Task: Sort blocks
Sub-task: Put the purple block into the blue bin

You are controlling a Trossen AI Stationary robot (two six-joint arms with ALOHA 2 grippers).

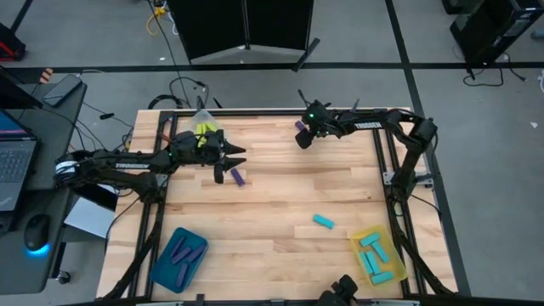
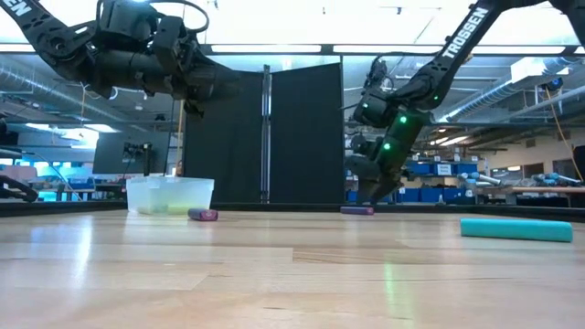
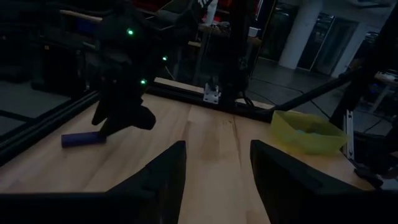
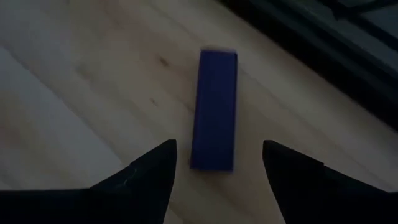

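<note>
Purple block (image 4: 215, 109) flat on the bench near its far edge, right of centre, directly beneath the right gripper (image 4: 217, 158), framed between two spread fingers (image 4: 146, 171) and not yet grasped. Seen from above as a small purple oblong (image 1: 300, 127) at the tip of that gripper (image 1: 303, 138); from table height, lying at the foot of the lowered arm (image 2: 356, 210). Second purple block (image 1: 239, 177) loose on the wood left of centre, just in front of the left gripper (image 1: 228, 161), released and empty, jaws apart, raised clear of the bench in the low view. Lone cyan block (image 1: 322, 222) resting toward the near right of the bench, apart from everything else. More cyan blocks (image 1: 376, 257) gathered in the yellow tray (image 1: 360, 237) at the near right corner. Purple blocks (image 1: 183, 253) collected in the teal tray (image 1: 161, 270) at the near left corner. Yellow-green blocks (image 1: 204, 130) visible in the clear tray (image 1: 201, 116) at the far left edge, partly hidden behind the left arm. Pale wooden bench (image 1: 280, 191) bordered by a dark metal frame.
</note>
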